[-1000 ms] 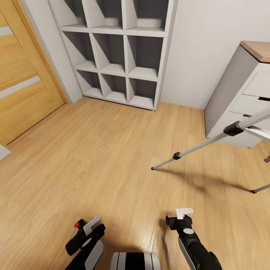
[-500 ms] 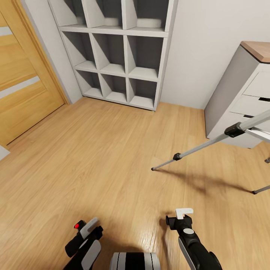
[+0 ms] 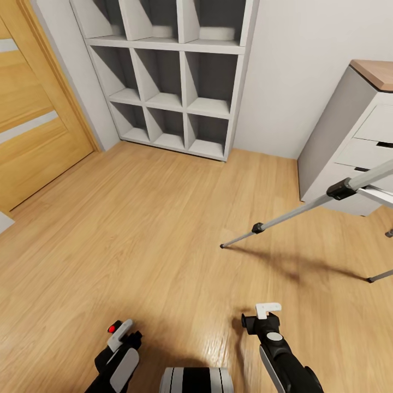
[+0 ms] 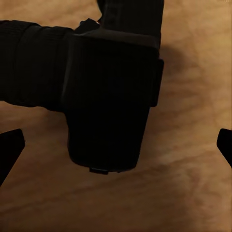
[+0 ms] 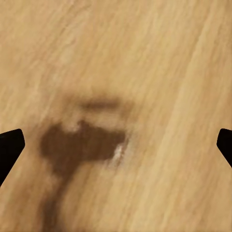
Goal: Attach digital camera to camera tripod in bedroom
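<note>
- Where the head view reaches its lower edge, the left gripper [image 3: 117,341] is open over the digital camera [image 4: 108,104], its red button [image 3: 112,328] visible.
- The right gripper [image 3: 262,316] hangs above the wood plank floor [image 3: 164,229], fingers spread, holding nothing.
- The camera tripod [image 3: 305,207] stands well apart, at right, beside the grey desk [image 3: 349,136].
- A white cube shelf [image 3: 169,76] lines the far wall.

1 digital camera [image 4: 108,96], 1 camera tripod [image 3: 305,207], 2 grippers, 1 cube shelf [image 3: 180,103], 1 desk [image 3: 349,136]
</note>
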You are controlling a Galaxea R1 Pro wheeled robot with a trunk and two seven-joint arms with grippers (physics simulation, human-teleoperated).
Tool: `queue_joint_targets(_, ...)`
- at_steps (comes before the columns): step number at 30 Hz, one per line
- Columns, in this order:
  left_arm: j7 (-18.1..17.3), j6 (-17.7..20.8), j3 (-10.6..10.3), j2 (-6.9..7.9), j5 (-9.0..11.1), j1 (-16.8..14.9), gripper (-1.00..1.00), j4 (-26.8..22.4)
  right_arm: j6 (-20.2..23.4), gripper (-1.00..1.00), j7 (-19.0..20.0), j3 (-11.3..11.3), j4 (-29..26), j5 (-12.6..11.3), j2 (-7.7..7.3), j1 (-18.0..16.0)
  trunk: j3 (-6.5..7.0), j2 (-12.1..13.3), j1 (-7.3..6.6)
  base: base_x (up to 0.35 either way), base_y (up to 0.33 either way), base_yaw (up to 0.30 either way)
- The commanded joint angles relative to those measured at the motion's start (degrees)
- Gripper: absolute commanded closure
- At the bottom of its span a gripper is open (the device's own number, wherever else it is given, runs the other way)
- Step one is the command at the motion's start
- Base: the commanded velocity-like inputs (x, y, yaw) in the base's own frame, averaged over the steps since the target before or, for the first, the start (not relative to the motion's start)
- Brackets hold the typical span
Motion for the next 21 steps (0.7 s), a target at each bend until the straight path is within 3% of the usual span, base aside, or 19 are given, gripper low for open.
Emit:
queue_joint_targets(1, 0.02, -0.37, 0.11, 0.04, 0.64, -0.01, -1.00, -0.05, 0.42, -1.00, -0.32, 0.19, -0.09, 0.17, -0.02, -0.01, -0.04, -0.01, -0.01, 0.000, 0.000, 0.000)
queue_joint_targets(21, -0.93, -0.20, -0.37, 1.67, 0.77, 0.00, -1.00, 0.55, 0.20, -1.00, -0.51, 0.22, 0.09, 0.51, 0.33, 0.05, -0.04, -0.01, -0.01, 0.000, 0.000, 0.000)
